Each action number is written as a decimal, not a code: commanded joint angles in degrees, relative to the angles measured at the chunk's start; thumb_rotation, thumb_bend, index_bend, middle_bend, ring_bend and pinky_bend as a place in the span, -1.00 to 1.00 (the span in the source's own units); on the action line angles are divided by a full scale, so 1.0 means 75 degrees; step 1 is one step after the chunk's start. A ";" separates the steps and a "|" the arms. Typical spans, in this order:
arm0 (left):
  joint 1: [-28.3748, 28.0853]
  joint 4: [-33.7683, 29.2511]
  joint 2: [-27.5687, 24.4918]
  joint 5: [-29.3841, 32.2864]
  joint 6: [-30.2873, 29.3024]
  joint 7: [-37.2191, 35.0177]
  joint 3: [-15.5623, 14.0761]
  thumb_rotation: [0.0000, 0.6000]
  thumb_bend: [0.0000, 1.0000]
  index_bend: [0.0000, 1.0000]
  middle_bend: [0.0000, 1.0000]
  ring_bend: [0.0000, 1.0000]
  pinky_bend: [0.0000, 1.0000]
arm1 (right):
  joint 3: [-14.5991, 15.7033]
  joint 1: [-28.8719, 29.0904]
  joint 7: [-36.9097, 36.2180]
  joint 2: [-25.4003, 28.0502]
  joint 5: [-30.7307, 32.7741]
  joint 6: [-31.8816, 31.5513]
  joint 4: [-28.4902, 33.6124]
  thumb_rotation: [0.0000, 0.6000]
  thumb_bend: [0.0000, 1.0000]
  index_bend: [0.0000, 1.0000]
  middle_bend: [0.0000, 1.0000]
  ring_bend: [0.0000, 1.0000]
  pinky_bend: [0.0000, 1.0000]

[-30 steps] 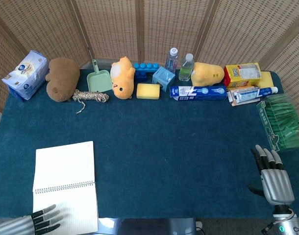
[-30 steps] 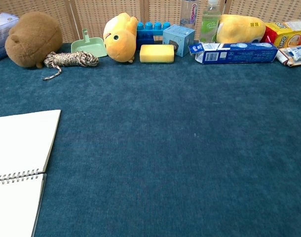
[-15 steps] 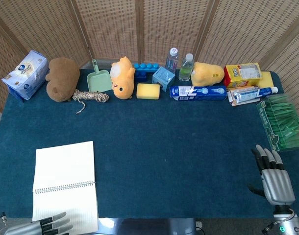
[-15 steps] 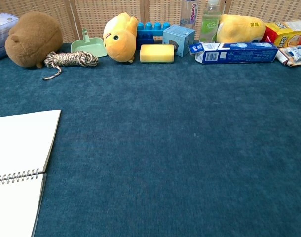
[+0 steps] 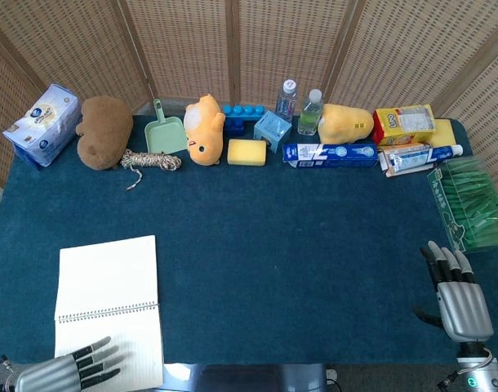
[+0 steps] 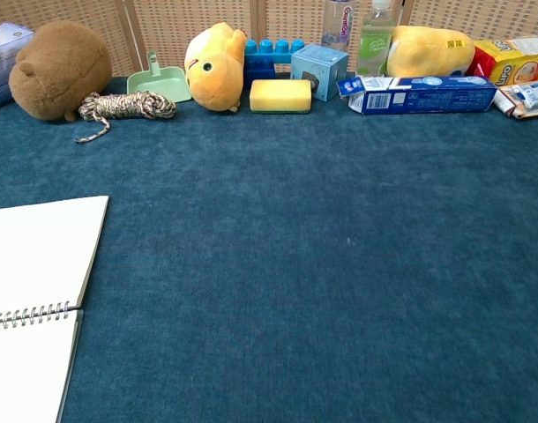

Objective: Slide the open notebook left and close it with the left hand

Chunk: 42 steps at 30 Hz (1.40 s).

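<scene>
Fingers (image 5: 100,357) of the left hand (image 5: 65,371) are spread apart over the near page of the open notebook (image 5: 108,304), which is laid at the bench's (image 5: 298,245) near-left corner; the right hand (image 5: 459,298) is held open above the table near the near-right corner.

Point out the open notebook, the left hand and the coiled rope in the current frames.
open notebook (image 5: 108,273): head view, on the blank upper page.
left hand (image 5: 73,370): head view, on the middle of the hand over the lower page.
coiled rope (image 6: 128,106): chest view, on the middle of the coil.
</scene>
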<state>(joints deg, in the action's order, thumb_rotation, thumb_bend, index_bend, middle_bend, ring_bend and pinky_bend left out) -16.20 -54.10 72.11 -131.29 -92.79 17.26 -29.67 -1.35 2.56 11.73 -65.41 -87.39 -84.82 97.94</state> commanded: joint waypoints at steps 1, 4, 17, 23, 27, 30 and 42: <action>-0.0090 -0.0206 -0.0233 0.0115 0.0260 -0.0090 0.0108 0.59 -0.91 -1.00 -1.00 -1.00 -0.86 | -0.0001 -0.0008 0.0014 -0.0001 0.0010 -0.0009 -0.0001 1.00 -1.00 -1.00 -1.00 -1.00 -1.00; -0.0081 -0.0112 -0.0305 0.0002 0.0372 0.0051 0.0035 0.59 -0.91 -1.00 -1.00 -1.00 -0.85 | 0.0008 -0.0013 0.0045 -0.0003 0.0032 0.0007 0.0002 1.00 -1.00 -1.00 -1.00 -1.00 -1.00; 0.0340 0.1152 -0.0212 -0.0278 0.0159 -0.0091 -0.0282 0.57 -0.91 -1.00 -1.00 -1.00 -0.83 | 0.0052 -0.0008 0.0228 -0.0092 0.0006 0.0045 0.0013 1.00 -1.00 -1.00 -1.00 -1.00 -1.00; 0.0536 0.1722 0.0101 -0.0341 -0.0056 0.0132 -0.0201 0.57 -0.91 -1.00 -1.00 -1.00 -0.85 | 0.0028 -0.0004 0.0191 -0.0088 0.0044 0.0051 -0.0007 1.00 -1.00 -1.00 -1.00 -1.00 -1.00; 0.0782 0.2432 0.0528 -0.0327 -0.0523 0.0329 -0.0037 0.63 -0.91 -1.00 -1.00 -1.00 -0.86 | 0.0031 -0.0005 0.0173 -0.0082 0.0030 0.0043 -0.0009 1.00 -1.00 -1.00 -1.00 -1.00 -1.00; 0.0918 0.2827 0.0834 -0.0268 -0.0832 0.0271 0.0062 0.87 -0.91 -1.00 -1.00 -1.00 -0.87 | 0.0030 -0.0019 0.0175 -0.0072 0.0019 0.0010 -0.0010 1.00 -1.00 -1.00 -1.00 -1.00 -1.00; 0.1317 0.4210 0.1682 -0.0151 -0.1862 0.0011 0.0146 1.00 -0.91 -1.00 -1.00 -1.00 -0.89 | 0.0019 -0.0025 0.0202 -0.0088 0.0025 -0.0005 -0.0051 1.00 -1.00 -1.00 -1.00 -1.00 -1.00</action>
<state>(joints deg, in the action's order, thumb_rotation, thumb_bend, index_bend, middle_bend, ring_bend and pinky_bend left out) -7.04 -24.04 83.62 -132.87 -105.40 17.99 -28.80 -1.22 2.37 13.23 -66.07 -87.20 -84.86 97.57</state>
